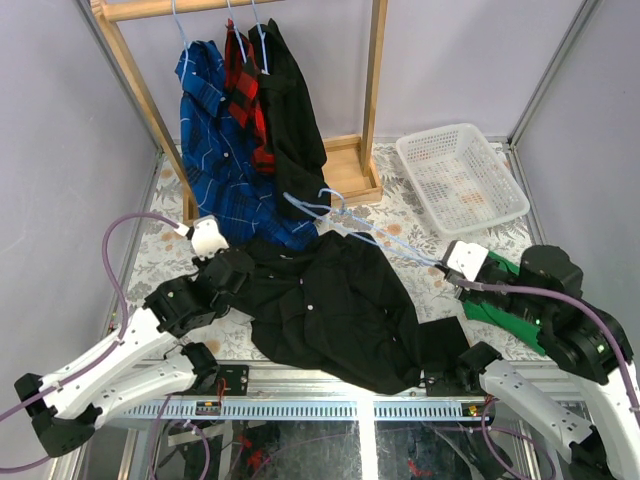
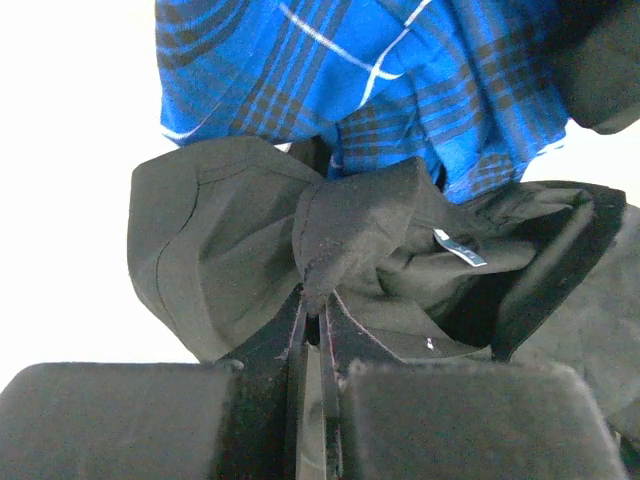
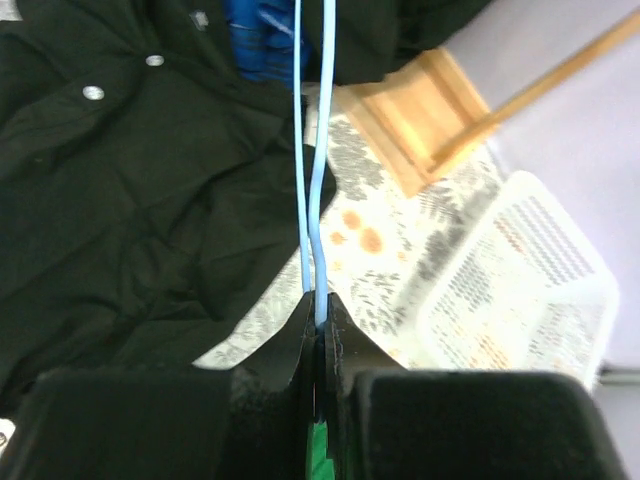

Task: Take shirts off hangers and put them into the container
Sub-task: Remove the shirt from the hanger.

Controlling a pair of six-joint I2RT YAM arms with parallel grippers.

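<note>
Currently the black shirt [image 1: 330, 310] lies spread on the table, front centre, with a light-blue hanger [image 1: 385, 238] along its far edge. Left gripper [image 2: 315, 303] is pinched tight on a fold of it. Right gripper [image 3: 318, 303] is clamped on the hanger wire. Container [image 1: 460, 180] sits far right, well apart.

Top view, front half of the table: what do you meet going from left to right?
Left gripper, shut on the black shirt's edge → black shirt, lying spread out → right gripper, pinching the light-blue hanger → green cloth.
</note>
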